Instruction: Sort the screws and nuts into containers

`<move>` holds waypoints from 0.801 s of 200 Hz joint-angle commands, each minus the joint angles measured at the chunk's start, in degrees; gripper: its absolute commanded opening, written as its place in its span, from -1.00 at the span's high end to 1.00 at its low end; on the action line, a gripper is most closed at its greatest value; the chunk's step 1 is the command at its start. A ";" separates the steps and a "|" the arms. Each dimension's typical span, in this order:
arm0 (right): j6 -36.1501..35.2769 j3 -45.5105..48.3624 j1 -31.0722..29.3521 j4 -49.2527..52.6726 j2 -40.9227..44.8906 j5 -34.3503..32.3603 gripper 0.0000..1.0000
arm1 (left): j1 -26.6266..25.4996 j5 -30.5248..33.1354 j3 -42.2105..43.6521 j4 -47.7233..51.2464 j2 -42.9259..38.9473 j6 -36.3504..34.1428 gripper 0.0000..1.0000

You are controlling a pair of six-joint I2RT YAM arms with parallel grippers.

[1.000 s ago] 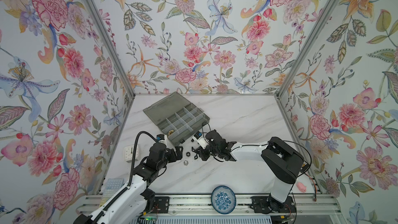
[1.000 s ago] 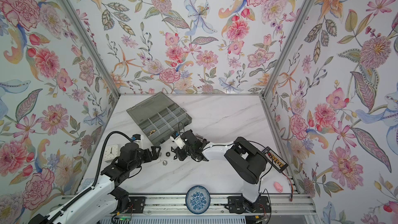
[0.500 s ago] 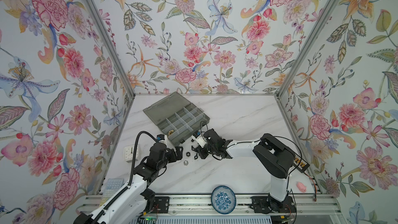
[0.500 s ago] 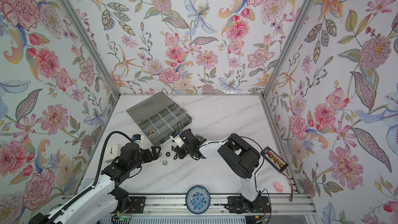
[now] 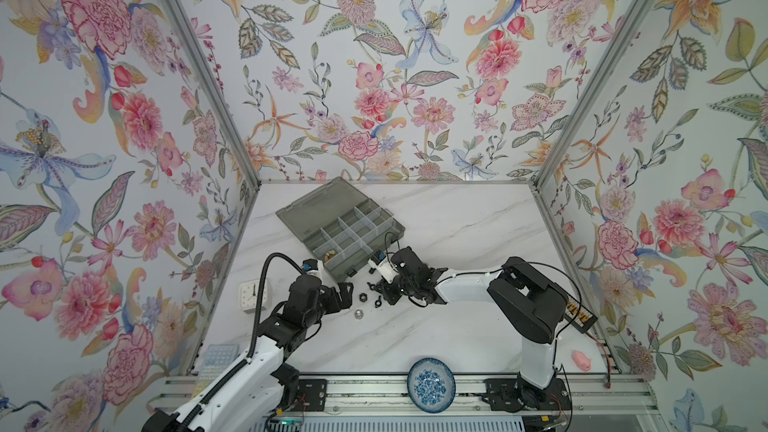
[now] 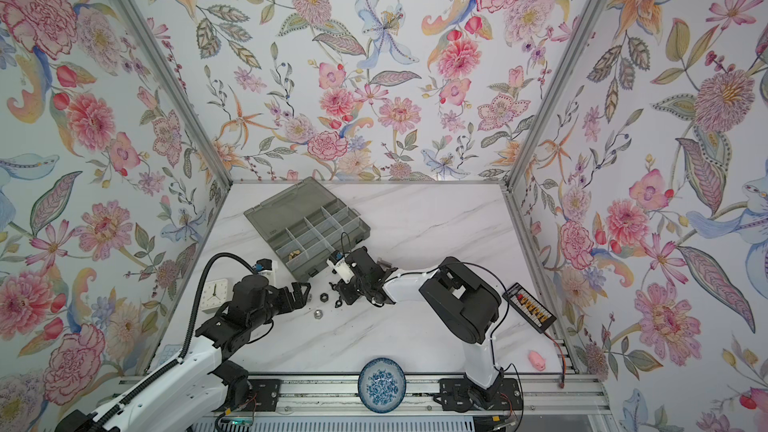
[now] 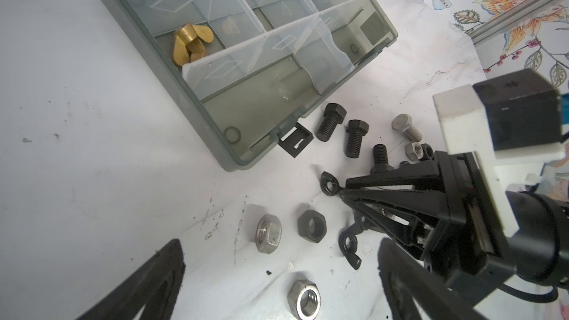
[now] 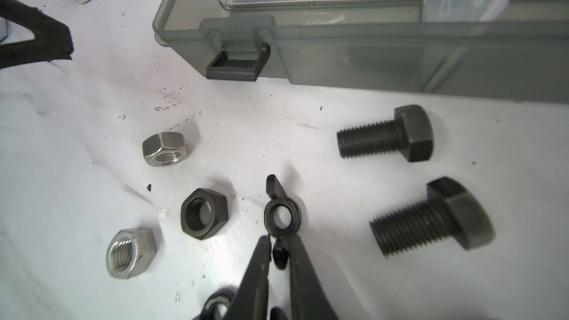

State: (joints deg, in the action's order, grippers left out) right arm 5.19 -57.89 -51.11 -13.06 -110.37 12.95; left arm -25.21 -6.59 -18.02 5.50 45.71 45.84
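Black wing nut (image 8: 268,216) lies mid-frame in top views, just below organizer box (image 5: 320,209). Right gripper (image 8: 278,243) tips nearly together astride one wing; pinch uncertain. Left gripper (image 7: 280,241) wide apart. Likely light, rigid, slick; take by wing faces.

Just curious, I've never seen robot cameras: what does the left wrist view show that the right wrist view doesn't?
Only left wrist: a silver bolt, a third black bolt, the right tool from outside. Only right wrist: a wing of the black wing nut between that tool's tips. Both: the box, two black bolts, one black and two silver hex nuts.
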 commanded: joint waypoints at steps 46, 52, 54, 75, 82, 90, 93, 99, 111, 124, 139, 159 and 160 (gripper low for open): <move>-1.73 -2.58 0.13 3.36 -1.32 -0.49 0.65 | -0.63 1.21 -0.79 0.83 -0.36 -0.87 -0.99; -1.78 -2.67 0.11 3.37 -1.41 -0.46 0.66 | -0.64 1.31 -0.74 0.84 -0.43 -0.92 -0.99; -1.77 -2.67 0.11 3.32 -1.38 -0.47 0.67 | -0.65 1.25 -0.71 0.86 -0.44 -0.89 -0.99; -1.85 -2.76 0.13 3.57 -1.52 -0.14 0.72 | -0.67 1.34 -0.64 0.92 -0.76 -0.89 -0.99; -1.86 -2.76 0.06 3.57 -1.60 -0.15 0.73 | -0.64 1.40 -0.61 1.01 -0.84 -0.87 -0.99; -1.90 -2.75 0.13 3.65 -1.61 -0.06 0.74 | -0.65 1.39 -0.61 1.08 -0.97 -0.97 -0.99; -1.93 -2.80 0.10 3.65 -1.65 -0.10 0.74 | -0.63 1.47 -0.61 1.12 -1.04 -0.86 -0.99; -1.98 -2.89 0.11 3.73 -1.69 -0.11 0.74 | -0.69 1.55 -0.59 1.26 -1.11 -0.93 -0.99; -2.25 -3.23 0.10 4.01 -1.86 0.12 0.74 | -0.63 1.59 -0.52 1.36 -1.28 -0.95 -0.99; -2.42 -3.78 0.13 4.59 -2.12 0.12 0.74 | -0.61 1.67 -0.52 1.45 -1.33 -0.93 -0.99; -2.59 -4.28 0.06 5.21 -2.28 0.05 0.74 | -0.63 1.73 -0.44 1.45 -1.52 -0.85 -0.99; -2.77 -4.73 0.11 5.50 -2.65 0.01 0.71 | -0.63 1.82 -0.34 1.62 -1.95 -0.91 -0.99; -2.75 -4.75 0.12 5.55 -2.66 0.03 0.71 | -0.63 1.79 -0.34 1.67 -1.95 -0.92 -0.99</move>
State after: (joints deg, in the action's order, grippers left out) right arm 3.57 -61.01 -51.11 -9.47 -111.48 12.86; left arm -25.21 -6.15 -18.02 5.87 44.75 45.84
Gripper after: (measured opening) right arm 0.134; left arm 0.994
